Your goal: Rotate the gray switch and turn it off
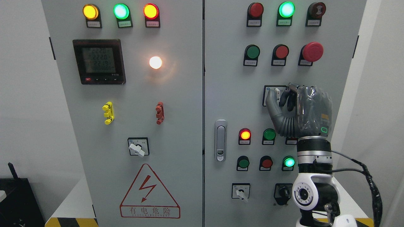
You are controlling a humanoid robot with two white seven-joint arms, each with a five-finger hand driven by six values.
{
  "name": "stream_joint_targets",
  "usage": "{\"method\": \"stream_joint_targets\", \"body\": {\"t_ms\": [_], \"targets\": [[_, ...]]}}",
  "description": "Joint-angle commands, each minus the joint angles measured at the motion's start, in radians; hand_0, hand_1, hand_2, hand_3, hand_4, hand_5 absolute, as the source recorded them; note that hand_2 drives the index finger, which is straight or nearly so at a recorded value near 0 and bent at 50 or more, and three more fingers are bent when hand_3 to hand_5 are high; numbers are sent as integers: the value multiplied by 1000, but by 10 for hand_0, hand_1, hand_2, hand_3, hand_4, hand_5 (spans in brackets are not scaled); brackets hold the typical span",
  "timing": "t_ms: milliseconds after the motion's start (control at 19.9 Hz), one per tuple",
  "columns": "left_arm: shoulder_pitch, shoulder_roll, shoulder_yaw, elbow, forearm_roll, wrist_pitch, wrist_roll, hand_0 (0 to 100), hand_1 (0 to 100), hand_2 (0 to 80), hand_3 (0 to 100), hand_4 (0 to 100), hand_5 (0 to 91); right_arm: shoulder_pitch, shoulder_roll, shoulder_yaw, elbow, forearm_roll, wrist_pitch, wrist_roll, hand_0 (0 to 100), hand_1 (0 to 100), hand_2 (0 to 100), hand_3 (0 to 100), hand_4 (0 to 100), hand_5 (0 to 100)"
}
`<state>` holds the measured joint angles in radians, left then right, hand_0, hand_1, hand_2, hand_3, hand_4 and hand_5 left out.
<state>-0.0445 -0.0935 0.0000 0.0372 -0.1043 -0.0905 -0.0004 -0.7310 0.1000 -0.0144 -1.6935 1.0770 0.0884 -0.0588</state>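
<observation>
**Operator:** Where is there room on the right door?

**Legend:** You have bare grey sheet along the door's left strip, above the door latch (pixel 220 140) and below it. Your right hand (pixel 298 108) stands raised against the panel, covering most of the gray switch (pixel 274 94); thumb and fingers close on its knob.

**Operator:** What crowds the hand?

**Legend:** Above it, the red mushroom button (pixel 312 51) stands proud of the door. Just beside the wrist sit the green button (pixel 269 135) and the lit red lamp (pixel 245 135). The forearm rises past the lit green lamp (pixel 288 162) and stands just right of the black key switch (pixel 283 192). Cables (pixel 363 171) loop out to the right of the arm.
</observation>
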Motion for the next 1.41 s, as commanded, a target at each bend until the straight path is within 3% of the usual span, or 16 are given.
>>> {"method": "stream_joint_targets", "body": {"t_ms": [0,853,1004,1104,1355], "targets": [[0,0,32,0,0,0,0,120,389,0,0,0,0,-1,1,-21,2,0,2,-1,588,311,761,1000,914,997],[0,0,32,0,0,0,0,120,389,0,0,0,0,9,0,-21,-5,-2,-7,-19,580,317,728,1000,912,994],[0,0,32,0,0,0,0,120,389,0,0,0,0,9,0,-21,-9,-3,-13,-21,546,291,726,1000,910,994],[0,0,32,0,0,0,0,120,389,0,0,0,0,7,0,-21,-11,-3,-18,-21,436,261,725,1000,909,994],[0,0,32,0,0,0,0,120,389,0,0,0,0,13,0,-19,-34,-5,-21,-35,342,265,725,1000,910,994]]}}
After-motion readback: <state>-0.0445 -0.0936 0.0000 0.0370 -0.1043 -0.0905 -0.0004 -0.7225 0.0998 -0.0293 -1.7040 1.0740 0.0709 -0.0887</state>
